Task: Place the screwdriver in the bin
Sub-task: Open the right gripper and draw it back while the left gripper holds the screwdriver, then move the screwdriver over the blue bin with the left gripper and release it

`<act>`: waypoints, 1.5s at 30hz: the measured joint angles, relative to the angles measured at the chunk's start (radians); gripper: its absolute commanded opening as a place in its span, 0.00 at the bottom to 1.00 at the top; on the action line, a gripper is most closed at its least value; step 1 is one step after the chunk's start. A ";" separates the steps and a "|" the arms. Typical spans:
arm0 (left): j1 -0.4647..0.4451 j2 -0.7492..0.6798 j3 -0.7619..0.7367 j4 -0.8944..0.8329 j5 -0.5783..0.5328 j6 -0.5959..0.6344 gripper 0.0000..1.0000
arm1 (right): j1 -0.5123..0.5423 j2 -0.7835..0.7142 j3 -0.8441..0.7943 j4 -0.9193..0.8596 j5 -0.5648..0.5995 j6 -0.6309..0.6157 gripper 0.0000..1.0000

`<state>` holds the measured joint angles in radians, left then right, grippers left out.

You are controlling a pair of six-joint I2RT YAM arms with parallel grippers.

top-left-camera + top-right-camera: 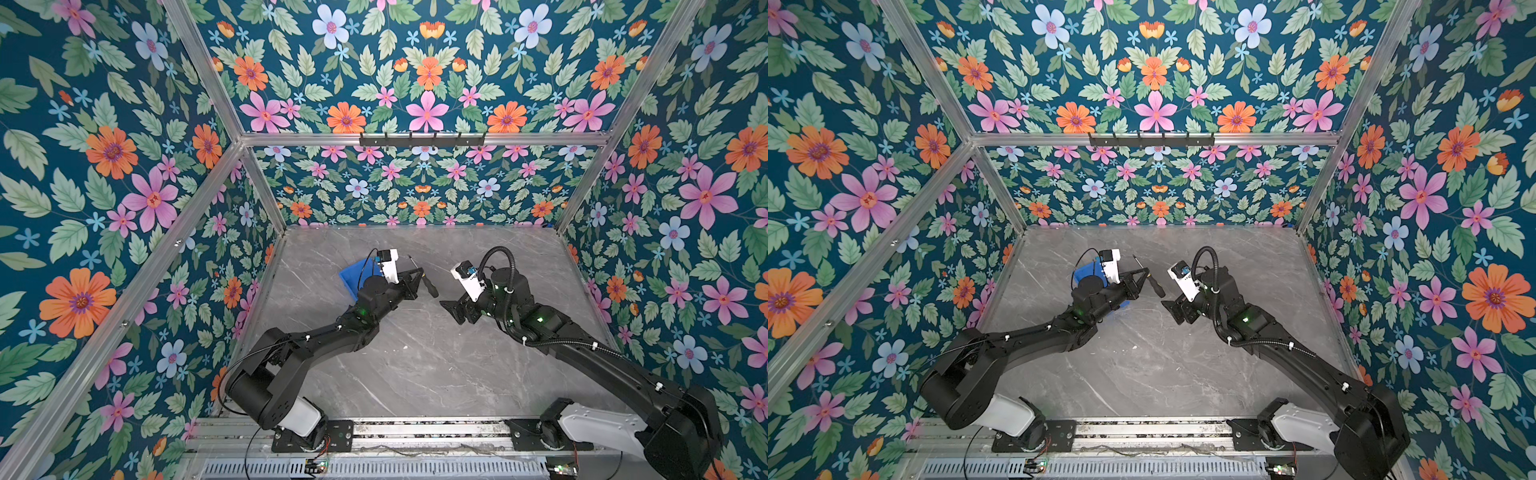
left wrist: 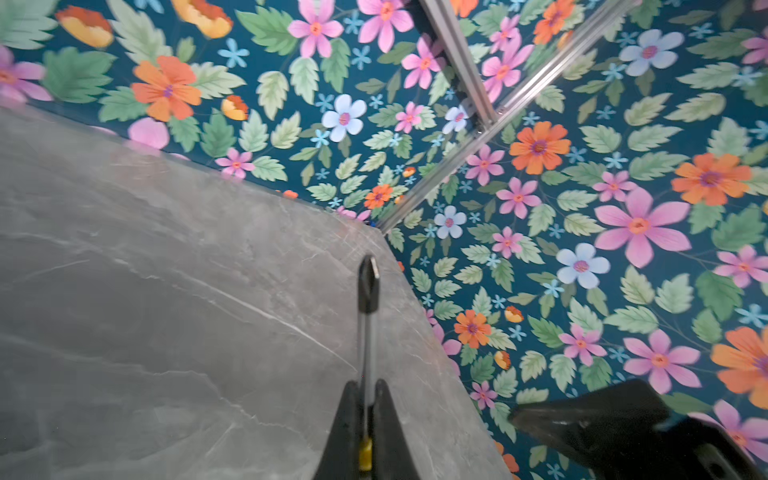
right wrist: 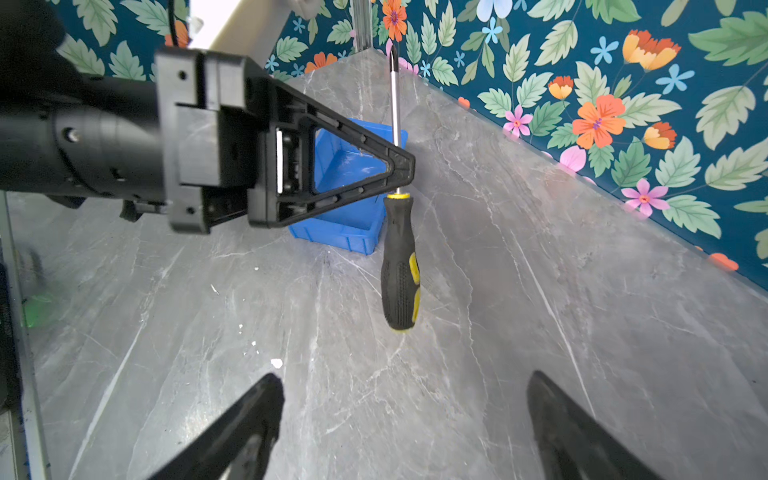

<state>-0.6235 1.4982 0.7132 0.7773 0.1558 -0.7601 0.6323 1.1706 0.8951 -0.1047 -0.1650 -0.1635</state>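
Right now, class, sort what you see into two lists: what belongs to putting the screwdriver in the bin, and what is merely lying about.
Belongs to the job:
screwdriver, held by its shaft in the shut left gripper
blue bin
right gripper, open

Just there:
black hook rail
white specks on the table
floral walls

The left arm [image 1: 316, 336] reaches from its base at the near left toward the far middle, elbow bent, with its wrist turned so the left gripper [image 1: 420, 274] points right. Its jaws are pressed together on the thin shaft of the screwdriver [image 3: 399, 266], just above the handle. The right arm [image 1: 582, 345] stretches in from the near right. The right gripper [image 1: 453, 311] points left, apart from the other gripper, its jaws spread wide and holding nothing.
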 measured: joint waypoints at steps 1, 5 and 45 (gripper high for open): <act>0.018 -0.007 0.003 -0.032 -0.001 -0.004 0.00 | 0.006 0.009 0.006 0.003 -0.001 0.001 0.99; 0.096 -0.031 0.004 -0.138 -0.003 -0.031 0.00 | 0.042 0.056 0.034 0.028 0.000 0.000 0.99; 0.350 0.296 0.383 -0.863 0.040 -0.044 0.21 | 0.171 0.232 0.121 0.130 -0.015 -0.015 0.99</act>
<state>-0.2733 1.7943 1.0966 -0.0860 0.1955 -0.8040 0.8028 1.4029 1.0157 0.0254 -0.1799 -0.1783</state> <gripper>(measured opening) 0.150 0.992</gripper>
